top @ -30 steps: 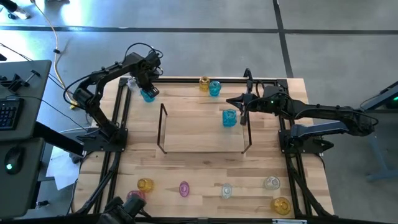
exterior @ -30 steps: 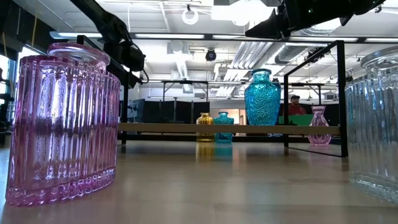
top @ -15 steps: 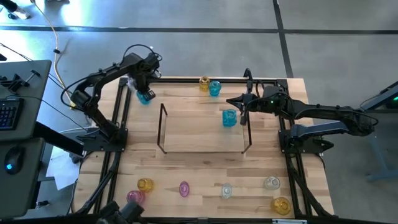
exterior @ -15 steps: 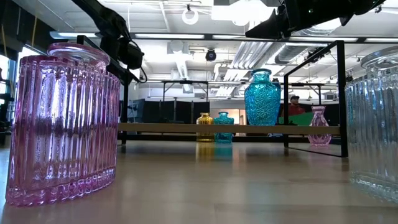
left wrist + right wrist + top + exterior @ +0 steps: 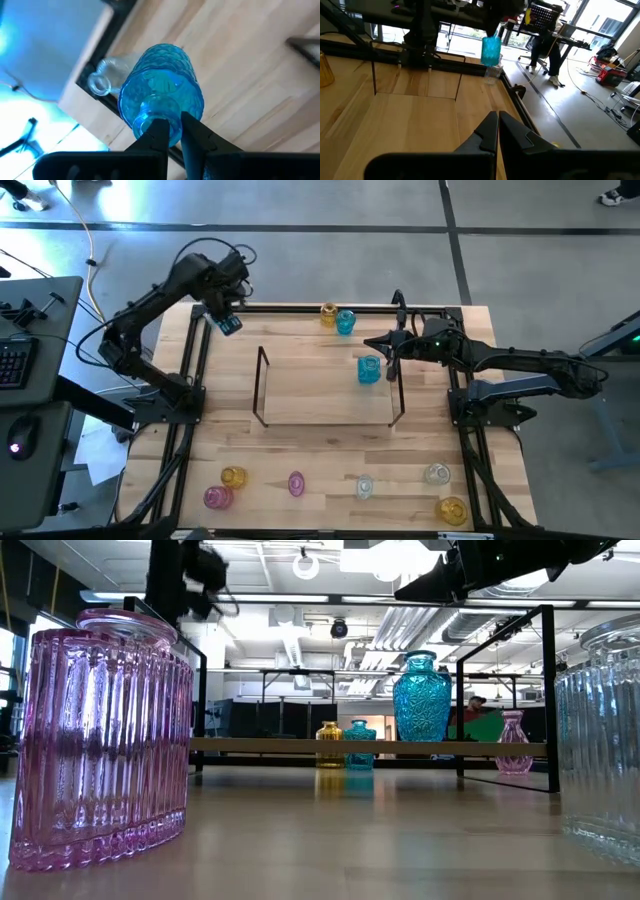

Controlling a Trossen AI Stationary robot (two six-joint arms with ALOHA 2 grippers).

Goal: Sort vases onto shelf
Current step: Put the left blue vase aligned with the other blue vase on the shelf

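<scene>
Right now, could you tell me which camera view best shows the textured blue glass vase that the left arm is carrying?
The left wrist view: the textured blue glass vase is large in the middle of the frame, its neck pinched in the left hand. The high view shows it small; the right wrist view, distant; the low view misses it.

In the low view you saw the pink vase (image 5: 100,740) whole near the picture's left edge and a clear vase (image 5: 603,740) cut off at the right. The left pincer (image 5: 172,131) hid the neck of the blue vase (image 5: 162,97) it held. Behind that vase, a clear vase (image 5: 107,80) at the surface's (image 5: 250,85) edge stayed half covered and blurred.
</scene>
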